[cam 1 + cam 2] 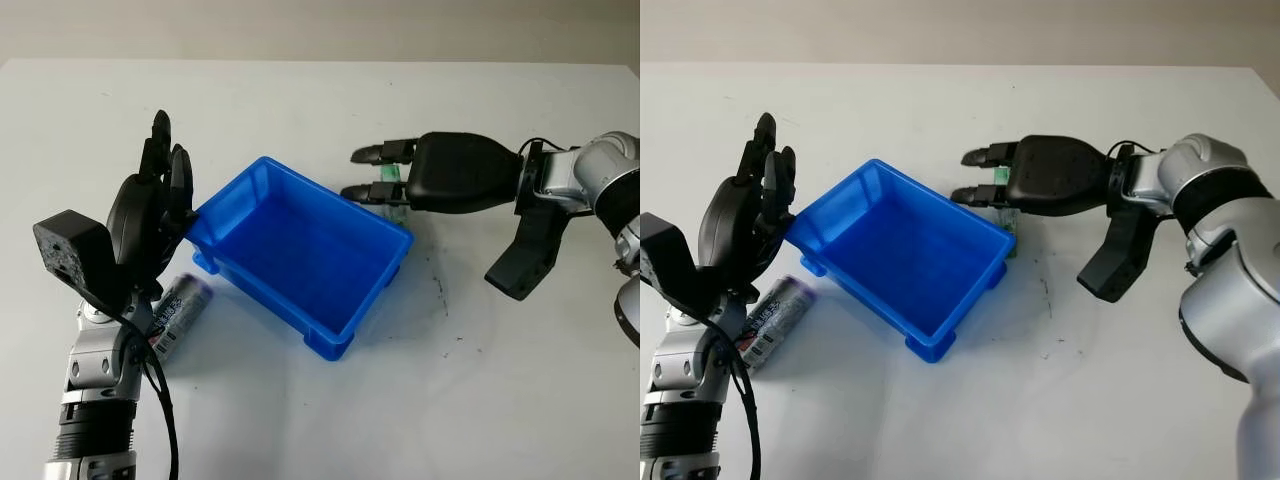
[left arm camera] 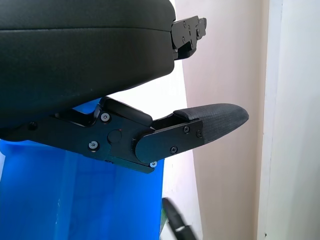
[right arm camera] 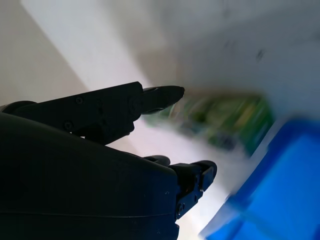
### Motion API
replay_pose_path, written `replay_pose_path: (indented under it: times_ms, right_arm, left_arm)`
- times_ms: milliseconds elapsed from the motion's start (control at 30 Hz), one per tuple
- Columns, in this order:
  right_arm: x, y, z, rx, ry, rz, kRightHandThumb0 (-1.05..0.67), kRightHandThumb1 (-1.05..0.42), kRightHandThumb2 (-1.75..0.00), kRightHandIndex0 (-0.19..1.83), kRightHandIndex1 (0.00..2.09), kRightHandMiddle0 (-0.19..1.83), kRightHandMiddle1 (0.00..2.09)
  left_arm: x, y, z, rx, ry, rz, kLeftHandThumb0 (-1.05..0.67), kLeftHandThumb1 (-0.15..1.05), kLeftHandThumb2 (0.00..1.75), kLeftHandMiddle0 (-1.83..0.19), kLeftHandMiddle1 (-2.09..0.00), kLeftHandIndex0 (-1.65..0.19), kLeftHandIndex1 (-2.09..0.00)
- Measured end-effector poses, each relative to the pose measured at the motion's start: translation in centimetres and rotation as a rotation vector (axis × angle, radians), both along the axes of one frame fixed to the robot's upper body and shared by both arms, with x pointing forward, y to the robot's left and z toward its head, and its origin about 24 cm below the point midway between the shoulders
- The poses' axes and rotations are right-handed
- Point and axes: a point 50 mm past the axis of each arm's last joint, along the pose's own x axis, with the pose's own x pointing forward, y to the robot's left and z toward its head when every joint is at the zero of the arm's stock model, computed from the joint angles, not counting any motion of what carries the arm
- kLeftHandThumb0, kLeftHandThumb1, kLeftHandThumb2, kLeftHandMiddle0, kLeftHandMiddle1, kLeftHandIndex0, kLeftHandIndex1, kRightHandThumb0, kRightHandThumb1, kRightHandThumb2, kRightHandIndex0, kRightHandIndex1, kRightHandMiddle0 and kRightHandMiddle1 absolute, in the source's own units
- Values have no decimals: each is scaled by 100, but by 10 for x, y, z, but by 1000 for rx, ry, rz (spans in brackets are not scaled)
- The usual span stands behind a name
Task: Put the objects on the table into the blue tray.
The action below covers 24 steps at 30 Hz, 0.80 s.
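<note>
Blue tray (image 1: 300, 250) is seen empty mid-table. A can (image 1: 178, 312) is lying just beside its near left wall, under the left hand (image 1: 150, 215), which is raised with fingers extended, holding nothing. A green packet (image 1: 1007, 212) is touching the tray's far right corner; the right hand (image 1: 1015, 180) is poised over it, fingers apart, not yet pinching. Step judged: reaching. Next, fingers must be closed around the packet.
</note>
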Motion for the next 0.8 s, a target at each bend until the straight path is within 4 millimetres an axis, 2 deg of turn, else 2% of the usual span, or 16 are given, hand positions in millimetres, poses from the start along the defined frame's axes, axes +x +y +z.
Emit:
replay_pose_path:
  times_ms: [200, 300, 333, 367, 433, 500, 533, 567, 667, 733, 800]
  right_arm:
    - [-2, -3, -8, 2, 5, 3, -12, -104, -7, 38, 14, 34, 19]
    - [-3, -4, -12, 24, -3, 8, -17, -102, -6, 52, 20, 44, 25]
    - [-3, -5, -13, 31, -8, 12, -23, -101, -5, 56, 34, 43, 48]
    - [-3, -4, -14, 39, -13, 17, -26, -100, -5, 51, 61, 33, 83]
    - [-3, -2, -15, 53, -19, 30, -31, -100, -5, 32, 136, 19, 141]
    - [-3, 0, -17, 60, -21, 35, -36, -101, -6, 31, 179, 18, 165]
    - [-3, -1, -17, 63, -26, 34, -42, -102, -6, 40, 194, 21, 183]
    - [-3, -1, -17, 67, -38, 33, -49, -104, -9, 67, 203, 32, 198]
    - [-1, -1, -16, 82, -77, 21, -57, -105, -22, 126, 209, 77, 208]
    - [2, -2, -14, 82, -98, -4, -58, -105, -27, 135, 209, 87, 209]
    - [4, -3, -13, 78, -115, -30, -58, -105, -28, 133, 209, 83, 209]
  left_arm:
    - [-3, 1, -1, 1, 8, 10, -76, 105, 68, 19, 0, 19, 0]
    - [-4, 2, -3, 0, 20, 12, -75, 105, 68, 19, 0, 19, 0]
    - [-5, 2, -3, -1, 24, 12, -75, 105, 68, 19, 0, 19, 0]
    - [-5, 2, -3, -1, 27, 12, -75, 105, 68, 19, 0, 19, 0]
    - [-5, 2, -4, -2, 28, 14, -75, 105, 68, 19, 0, 19, 0]
    - [-5, 2, -4, -3, 28, 16, -75, 105, 68, 19, 0, 19, 0]
    - [-5, 2, -4, -3, 28, 16, -75, 105, 68, 19, 0, 19, 0]
    - [-5, 2, -4, -3, 28, 17, -75, 105, 68, 19, 0, 19, 0]
    - [-5, 2, -4, -3, 28, 17, -75, 105, 68, 19, 0, 19, 0]
    - [-5, 2, -3, -3, 28, 17, -75, 105, 68, 19, 0, 19, 0]
    - [-5, 2, -3, -2, 28, 17, -75, 105, 69, 19, 0, 19, 0]
